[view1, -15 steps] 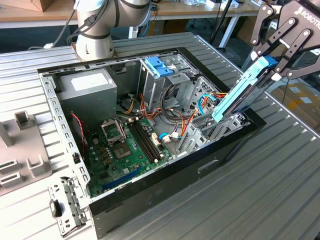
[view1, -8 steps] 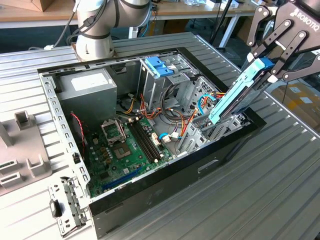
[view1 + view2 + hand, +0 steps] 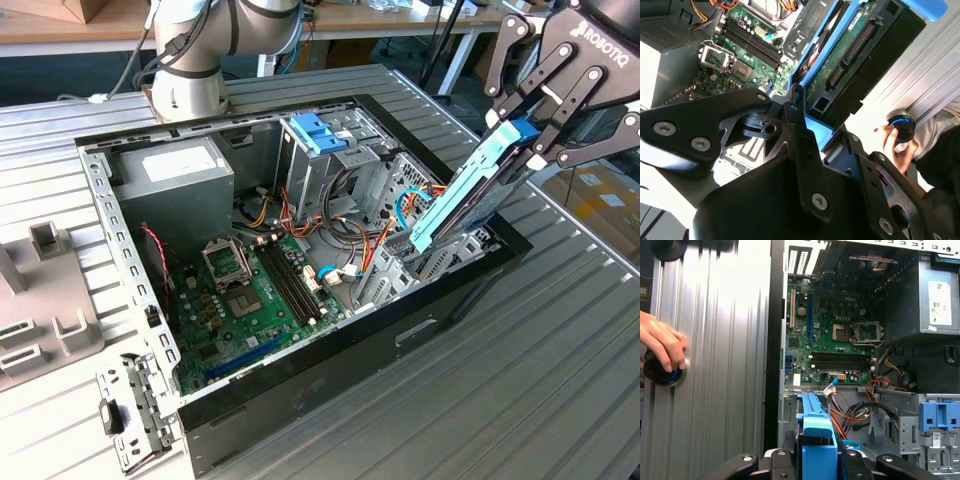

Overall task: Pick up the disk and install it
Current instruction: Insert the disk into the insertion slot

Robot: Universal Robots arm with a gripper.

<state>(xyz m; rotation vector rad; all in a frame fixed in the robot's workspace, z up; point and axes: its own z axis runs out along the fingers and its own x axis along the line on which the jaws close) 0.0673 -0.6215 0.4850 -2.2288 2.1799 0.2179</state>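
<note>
Table (image 3: 520,400): ribbed metal, carrying the open case (image 3: 300,405), motherboard (image 3: 250,300) exposed.
Disk (image 3: 478,195): steeply tilted, lower end reaching into the case at the exterior view's right.
Claw (image 3: 533,138): clamped on the disk's upper end.
Handling: likely rigid, hefty and shock-sensitive; the blue rails (image 3: 445,210) look the safest hold.

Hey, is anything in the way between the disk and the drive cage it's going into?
Nothing visible blocks it. The gripper holds the disk tilted, its lower end at the metal drive cage. Loose coloured cables lie beside that end, toward the exterior view's left, not under it as far as shows.
</note>
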